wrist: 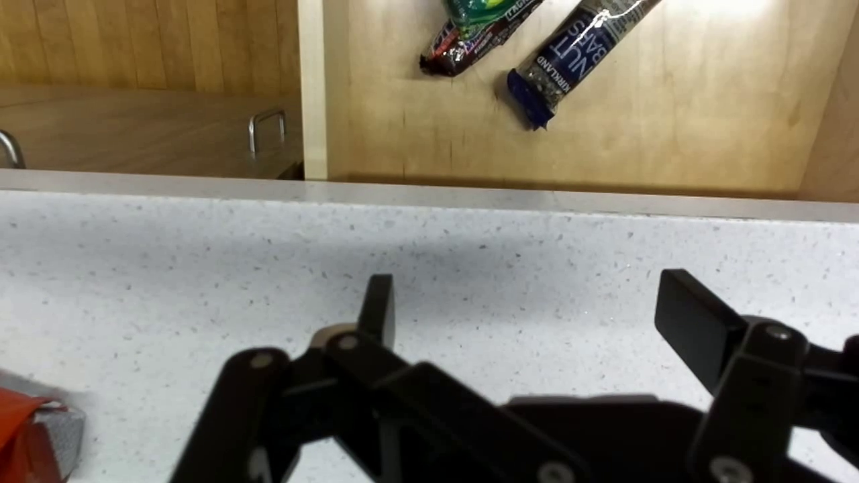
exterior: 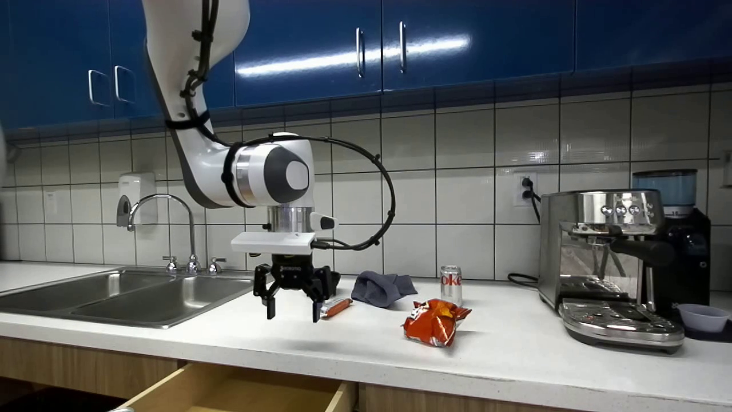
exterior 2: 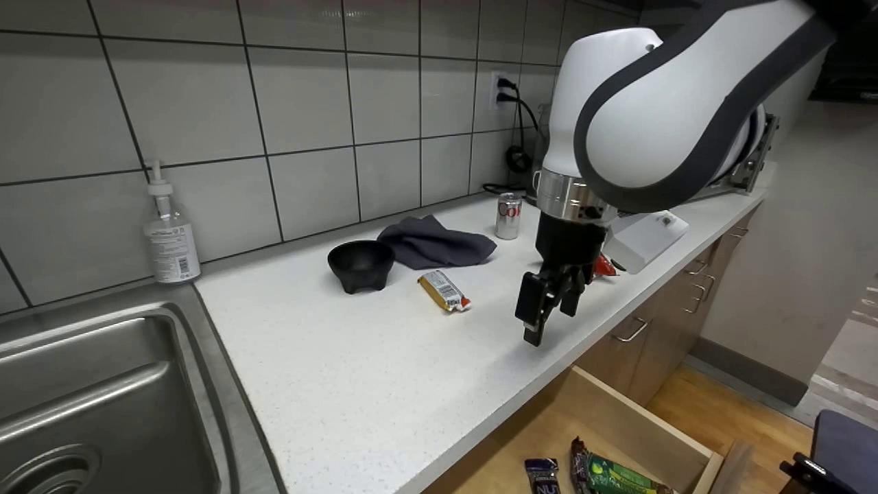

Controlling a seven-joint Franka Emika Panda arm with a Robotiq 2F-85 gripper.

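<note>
My gripper (exterior: pixel 293 313) is open and empty, pointing down above the white counter (exterior: pixel 366 355). It also shows in an exterior view (exterior 2: pixel 551 322) and in the wrist view (wrist: pixel 527 302), with only counter between its fingers. A wrapped bar (exterior 2: pixel 444 291) lies behind it. A black bowl (exterior 2: pixel 361 264), a dark grey cloth (exterior 2: pixel 435 245) and a silver Coke can (exterior: pixel 451 286) stand further back. An orange crumpled bag (exterior: pixel 433 325) lies to one side. An open drawer (wrist: pixel 658 151) below the counter edge holds a nut bar (wrist: pixel 570 60) and a green packet (wrist: pixel 480 10).
A double steel sink (exterior: pixel 166 323) with a faucet (exterior: pixel 193 229) is at one end. An espresso machine (exterior: pixel 600 229) and a black grinder (exterior: pixel 692 246) stand at the other. A pump bottle (exterior 2: pixel 171 240) stands by the sink. Blue cabinets (exterior: pixel 309 34) hang above.
</note>
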